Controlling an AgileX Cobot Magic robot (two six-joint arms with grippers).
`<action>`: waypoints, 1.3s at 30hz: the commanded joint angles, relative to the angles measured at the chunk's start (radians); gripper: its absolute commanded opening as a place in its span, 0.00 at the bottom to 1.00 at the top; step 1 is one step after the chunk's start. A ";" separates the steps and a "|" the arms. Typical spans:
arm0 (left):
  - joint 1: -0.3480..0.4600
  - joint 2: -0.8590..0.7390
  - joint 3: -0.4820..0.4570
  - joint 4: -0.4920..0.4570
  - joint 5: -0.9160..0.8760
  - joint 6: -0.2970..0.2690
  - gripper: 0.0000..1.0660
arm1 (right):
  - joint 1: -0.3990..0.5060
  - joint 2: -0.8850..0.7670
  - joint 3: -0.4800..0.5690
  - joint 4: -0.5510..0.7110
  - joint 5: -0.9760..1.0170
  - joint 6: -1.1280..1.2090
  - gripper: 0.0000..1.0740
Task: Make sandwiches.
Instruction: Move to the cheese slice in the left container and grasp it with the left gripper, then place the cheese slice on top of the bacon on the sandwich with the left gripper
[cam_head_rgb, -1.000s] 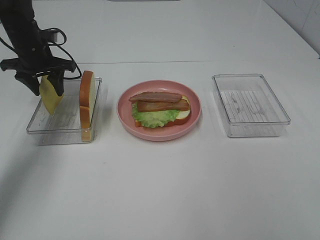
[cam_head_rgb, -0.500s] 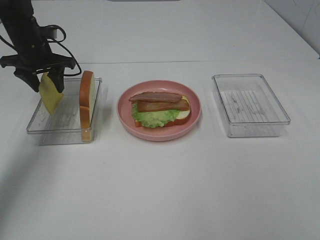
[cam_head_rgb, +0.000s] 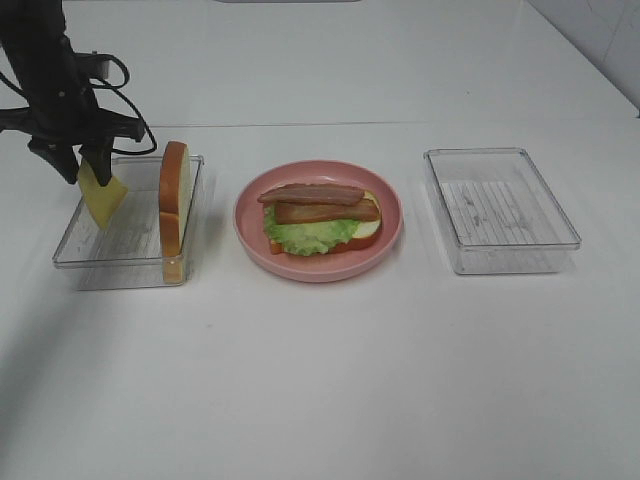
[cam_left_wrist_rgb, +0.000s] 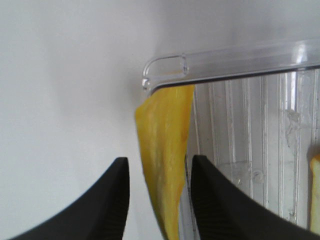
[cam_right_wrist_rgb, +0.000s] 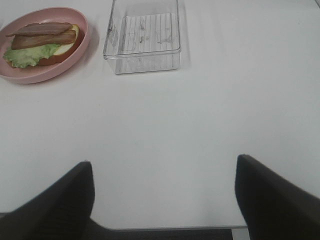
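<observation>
A half-built sandwich (cam_head_rgb: 318, 215) lies on the pink plate (cam_head_rgb: 320, 272): bread at the bottom, green lettuce (cam_head_rgb: 303, 238), two bacon strips (cam_head_rgb: 318, 200) on top. In the left clear tray (cam_head_rgb: 120, 268) a yellow cheese slice (cam_head_rgb: 103, 198) leans on edge and a bread slice (cam_head_rgb: 173, 205) stands upright. My left gripper (cam_head_rgb: 86, 170) hangs over the tray's far left corner. In the left wrist view the cheese slice (cam_left_wrist_rgb: 165, 135) sits between its fingers (cam_left_wrist_rgb: 110, 200), with thin gaps still showing. My right gripper (cam_right_wrist_rgb: 162, 200) is open and empty above bare table, out of the exterior high view.
An empty clear tray (cam_head_rgb: 500, 262) stands to the right of the plate and shows again in the right wrist view as the tray (cam_right_wrist_rgb: 142, 52) beside the pink plate (cam_right_wrist_rgb: 82, 45). The left arm's black cable (cam_head_rgb: 125, 95) loops above the left tray.
The left gripper's fingers have narrowed around the cheese slice and the gripper has shifted slightly up and back. The cheese now looks narrower and more tilted. The right arm has not moved.
</observation>
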 joint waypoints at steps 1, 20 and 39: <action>0.000 -0.004 -0.003 0.004 0.098 -0.010 0.28 | 0.000 -0.032 0.005 0.000 -0.008 -0.017 0.70; -0.002 -0.060 -0.003 0.003 0.098 0.014 0.00 | 0.000 -0.032 0.005 0.000 -0.008 -0.017 0.70; -0.051 -0.311 -0.003 -0.255 0.098 0.084 0.00 | 0.000 -0.032 0.005 0.000 -0.008 -0.017 0.70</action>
